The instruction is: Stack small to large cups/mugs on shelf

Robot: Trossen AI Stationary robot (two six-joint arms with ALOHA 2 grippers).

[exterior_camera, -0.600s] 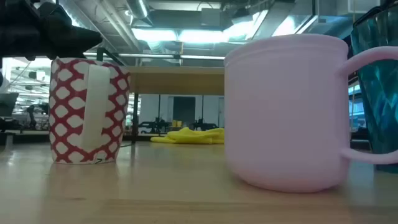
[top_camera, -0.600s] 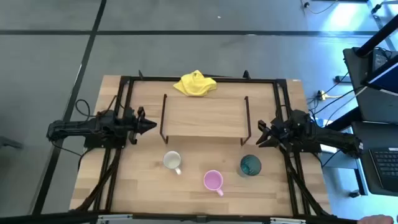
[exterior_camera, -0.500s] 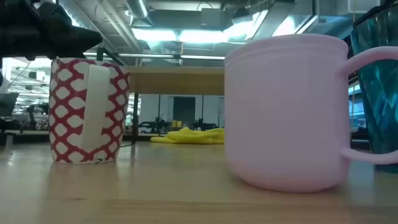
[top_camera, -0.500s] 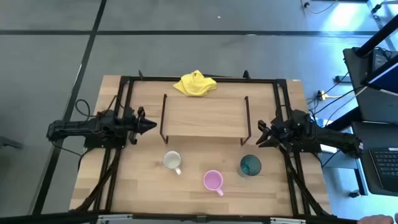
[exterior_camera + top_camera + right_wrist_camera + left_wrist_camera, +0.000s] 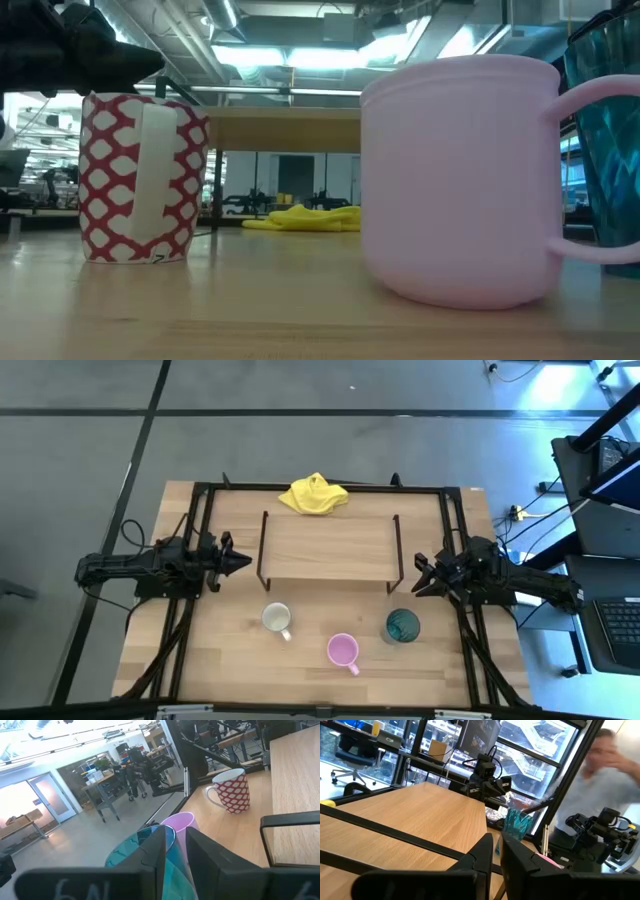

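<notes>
While the low light-wood shelf stands bare, the red-patterned white mug, small pink mug and teal translucent cup sit unstacked on the tabletop. Left hand nearly shut and right hand slightly parted both hold nothing, so everything remains undone.

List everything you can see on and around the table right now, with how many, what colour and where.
mug with red pattern: one, white with a red lattice outside, on the table in front of the shelf, nearest the left arm.
pink mug: one, pink, on the table between the other two, closest to the front edge.
teal cup: one, see-through teal, no handle, on the table near the right arm.
shelf: one, light wood on dark wire legs, mid-table, nothing on it.
cloth: one, yellow, crumpled behind the shelf.
table: one, light wood.
person: one, blurred, beyond the table in the left wrist view.
left gripper: one, dark, beside the shelf's left end.
right gripper: one, dark, just behind the teal cup.
</notes>
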